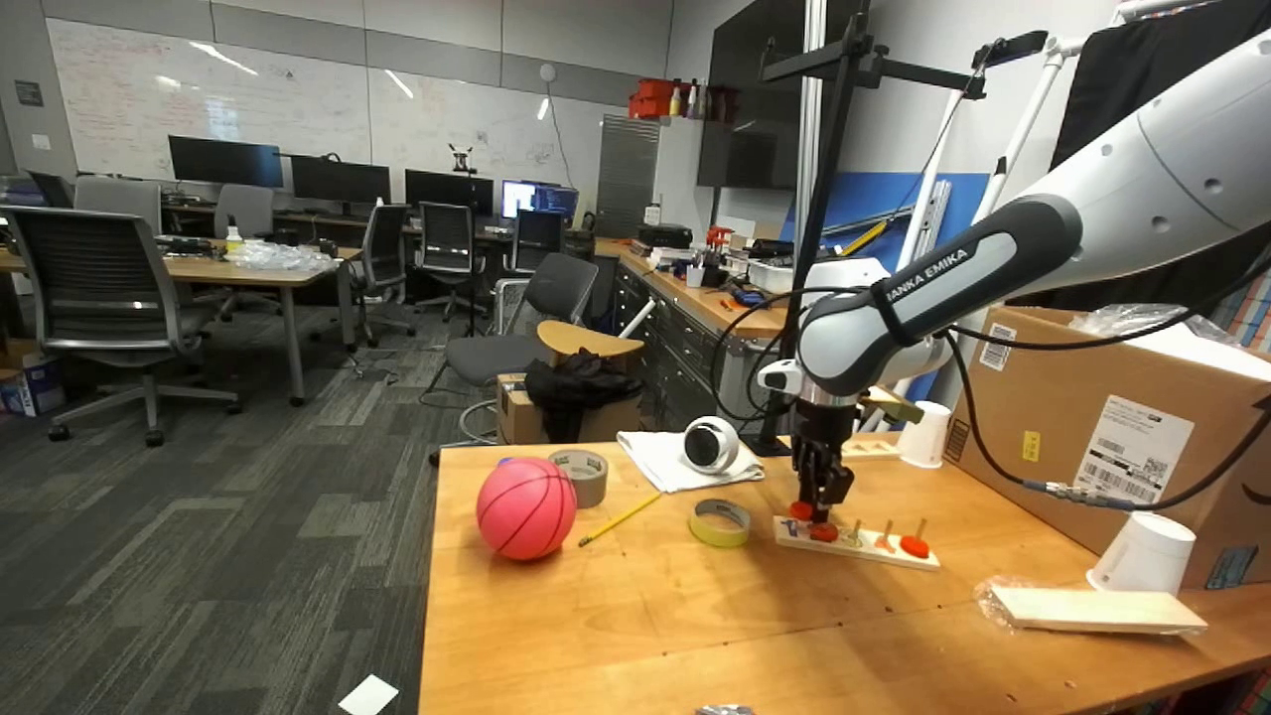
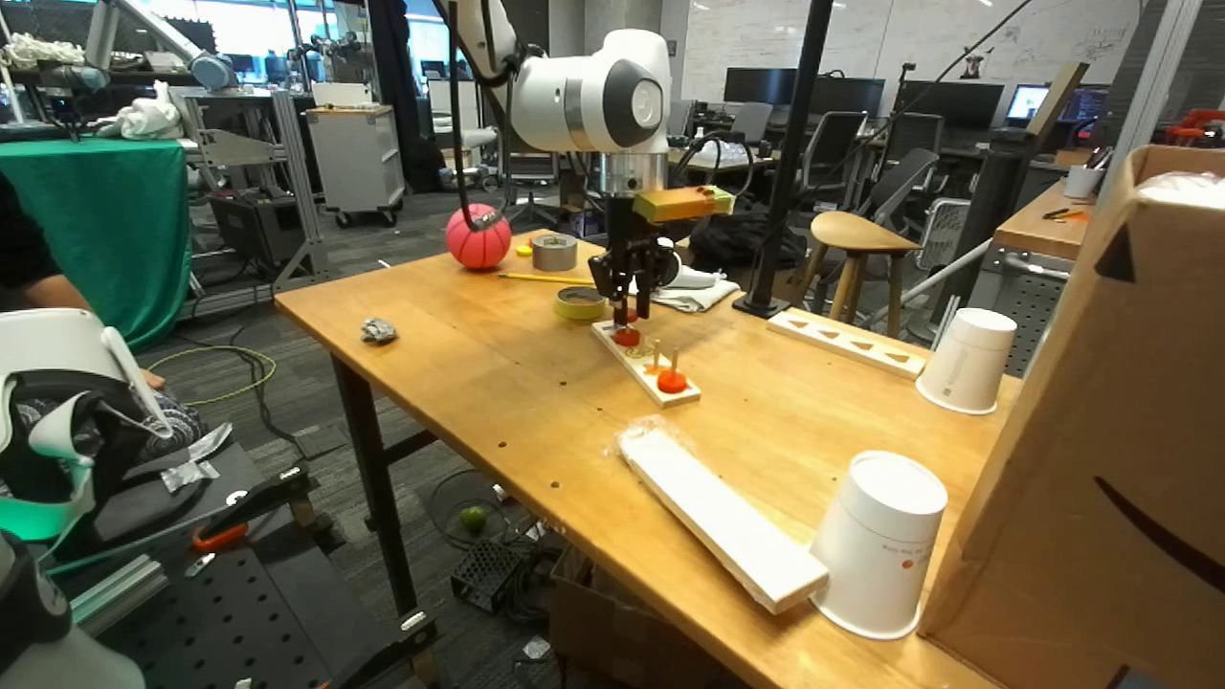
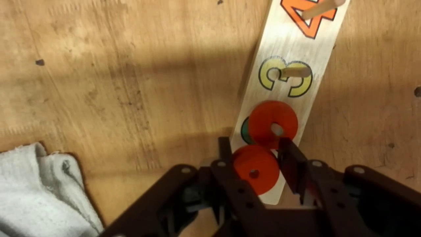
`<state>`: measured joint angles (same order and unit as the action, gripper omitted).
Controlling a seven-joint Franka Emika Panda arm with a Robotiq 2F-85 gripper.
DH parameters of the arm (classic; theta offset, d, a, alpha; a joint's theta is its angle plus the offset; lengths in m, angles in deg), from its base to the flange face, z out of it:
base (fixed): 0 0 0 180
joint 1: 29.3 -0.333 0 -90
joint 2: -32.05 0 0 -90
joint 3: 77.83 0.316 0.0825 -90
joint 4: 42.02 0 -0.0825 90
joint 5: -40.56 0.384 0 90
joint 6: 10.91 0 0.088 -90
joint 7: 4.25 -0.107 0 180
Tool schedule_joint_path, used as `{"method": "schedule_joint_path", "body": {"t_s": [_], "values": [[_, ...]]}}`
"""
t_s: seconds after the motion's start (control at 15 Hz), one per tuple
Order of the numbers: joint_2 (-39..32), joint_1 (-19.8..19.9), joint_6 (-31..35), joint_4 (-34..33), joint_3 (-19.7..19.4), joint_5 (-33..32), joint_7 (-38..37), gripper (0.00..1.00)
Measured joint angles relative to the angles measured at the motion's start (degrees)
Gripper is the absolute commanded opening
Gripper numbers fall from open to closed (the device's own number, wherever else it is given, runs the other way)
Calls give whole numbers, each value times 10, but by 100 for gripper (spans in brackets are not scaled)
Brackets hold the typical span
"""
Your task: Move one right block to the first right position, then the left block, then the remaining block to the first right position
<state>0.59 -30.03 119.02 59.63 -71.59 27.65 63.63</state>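
One red disc is clamped between the fingers of the hand, at the left end of the board in an exterior view. Whether a peg runs through it cannot be made out: its hole shows only as a dark spot in the wrist view. A blue mark just below it is too small to read.

Right beside it, the second disc has a pale peg top in its hole and leaves only a green sliver of the numeral beneath. Next stand bare pegs at the yellow 3 and the orange 4, the latter cut by the wrist view's top edge. The third disc, around the last peg, covers its numeral.

On the surface, the ball mostly hides a small blue thing behind it. The wrapped plank covers the foot of a cup. The box is cut off at right in both exterior views, the towel at the wrist view's lower left. At an exterior view's left edge, little of a person shows beyond a forearm.
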Motion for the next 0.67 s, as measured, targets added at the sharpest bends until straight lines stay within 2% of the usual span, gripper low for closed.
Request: {"method": "schedule_joint_path", "body": {"t_s": [0.67], "values": [[25, 5, -36, -7, -45, -18, -31, 25]]}}
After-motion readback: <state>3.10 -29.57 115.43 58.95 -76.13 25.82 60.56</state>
